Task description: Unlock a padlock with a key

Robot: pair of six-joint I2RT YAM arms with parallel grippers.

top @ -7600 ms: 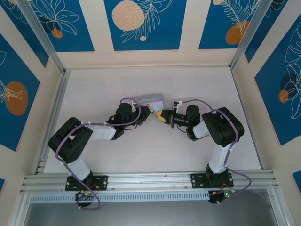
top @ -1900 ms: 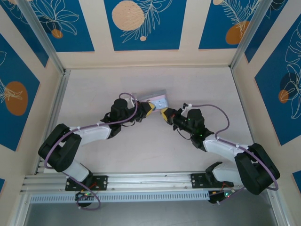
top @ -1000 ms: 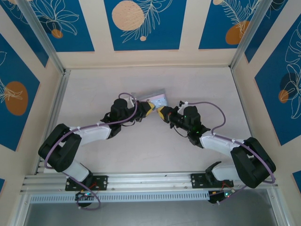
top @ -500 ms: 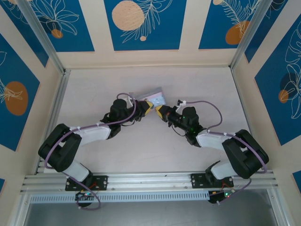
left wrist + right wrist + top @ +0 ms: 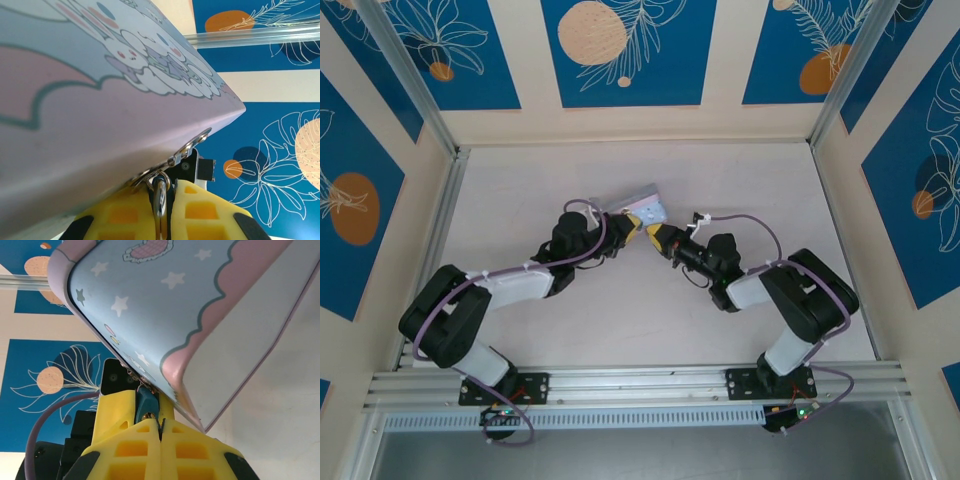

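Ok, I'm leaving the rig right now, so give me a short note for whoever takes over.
Right gripper: fingers shut on the padlock, which hangs at the latch of the tilted tin.
Left gripper: fingers shut on the key, a thin sliver pointing at the padlock.
Done: padlock and key both gripped, key tip at the lock.
Left: I can't tell if the key is in; seat it, turn it, open the padlock.

Tin (image 5: 642,205): pastel blue/pink. One face w/ white cartoon bunnies, another w/ white stars + pink scalloped band.
Padlock (image 5: 147,406), at tin's lower edge: teal-blue.
L fingers (image 5: 125,217), R fingers (image 5: 135,450), below tin: yellow.
Cables (image 5: 740,215), either side of tin: purple.
Table (image 5: 520,200), under tin: pale off-white.
Walls (image 5: 630,60), behind tin: cream w/ blue panels, white leaf outlines, orange discs.
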